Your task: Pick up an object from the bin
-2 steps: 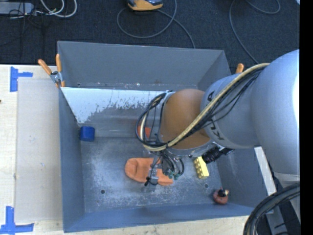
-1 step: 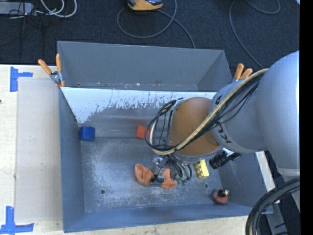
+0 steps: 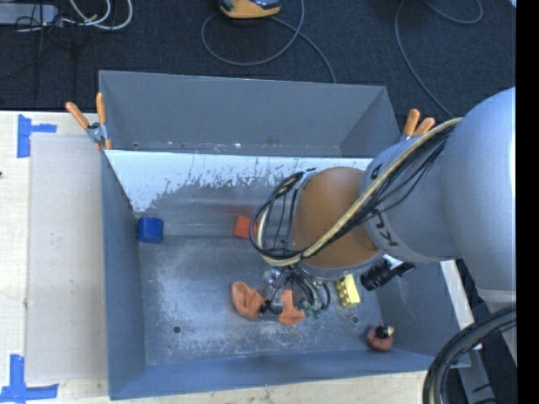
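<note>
Arm (image 3: pixel 476 183): in from right, wrist down, gripper (image 3: pixel 275 300) low over bin (image 3: pixel 253 116) floor
Jaws: can't tell
Left jaw: orange, soft, rounded

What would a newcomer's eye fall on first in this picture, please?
The arm, with its orange cover and looped cables, looms over the bin's right side. Just beneath it the gripper's two orange fingers hang low over the floor, front of middle. A blue block sits alone by the left wall.
</note>
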### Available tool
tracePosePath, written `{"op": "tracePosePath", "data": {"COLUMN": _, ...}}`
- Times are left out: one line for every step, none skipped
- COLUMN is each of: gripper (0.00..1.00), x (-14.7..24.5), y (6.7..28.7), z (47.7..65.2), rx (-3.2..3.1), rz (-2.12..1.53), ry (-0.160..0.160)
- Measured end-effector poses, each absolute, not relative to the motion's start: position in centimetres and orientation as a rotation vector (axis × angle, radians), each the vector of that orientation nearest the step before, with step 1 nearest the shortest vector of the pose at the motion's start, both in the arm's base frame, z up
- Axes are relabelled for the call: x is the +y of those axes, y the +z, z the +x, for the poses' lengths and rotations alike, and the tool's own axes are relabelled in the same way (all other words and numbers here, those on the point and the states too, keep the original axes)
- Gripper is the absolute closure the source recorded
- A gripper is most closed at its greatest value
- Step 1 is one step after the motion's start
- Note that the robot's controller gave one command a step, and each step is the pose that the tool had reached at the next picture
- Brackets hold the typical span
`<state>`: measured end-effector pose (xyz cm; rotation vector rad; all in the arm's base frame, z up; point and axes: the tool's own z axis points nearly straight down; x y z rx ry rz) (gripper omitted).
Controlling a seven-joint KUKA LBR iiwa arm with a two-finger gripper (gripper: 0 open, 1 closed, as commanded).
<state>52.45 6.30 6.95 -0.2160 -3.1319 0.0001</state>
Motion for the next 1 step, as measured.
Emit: {"op": "tracePosePath", "data": {"gripper": 1.00, "x": 6.11, "y": 6.97, "z": 52.20, "rx": -3.130, "rz": -0.244, "ry": -0.001}}
